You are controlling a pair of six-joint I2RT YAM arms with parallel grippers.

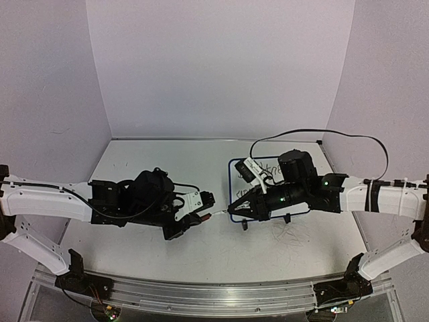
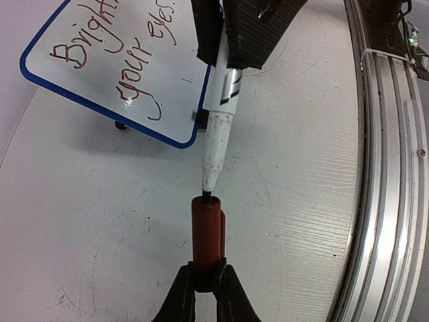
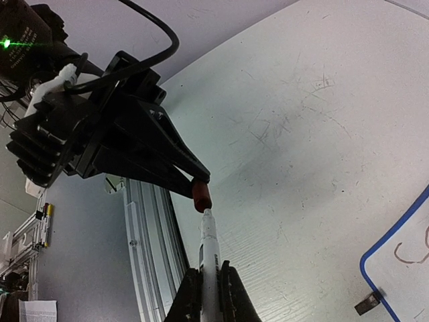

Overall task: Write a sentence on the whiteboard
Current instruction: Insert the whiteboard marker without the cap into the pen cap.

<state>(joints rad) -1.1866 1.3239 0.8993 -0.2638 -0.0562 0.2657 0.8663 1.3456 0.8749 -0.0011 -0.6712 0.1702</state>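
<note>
So the left hand point(image 2: 205, 280) is clamped tight on a red cap point(image 2: 206, 231), and the right hand point(image 3: 209, 285) is pinched shut round a white marker point(image 3: 209, 245). The marker tip sits right at the cap's open mouth, the two lined up end to end. The whiteboard point(image 2: 175, 111) sits on the surface point(image 2: 281, 168) just beyond the marker, with the sentence point(image 2: 137, 84) on it: "Bright…" up top, "your eyes" below.

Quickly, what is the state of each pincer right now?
Left pincer: closed, holding the red cap.
Right pincer: closed, holding the white marker.
</note>
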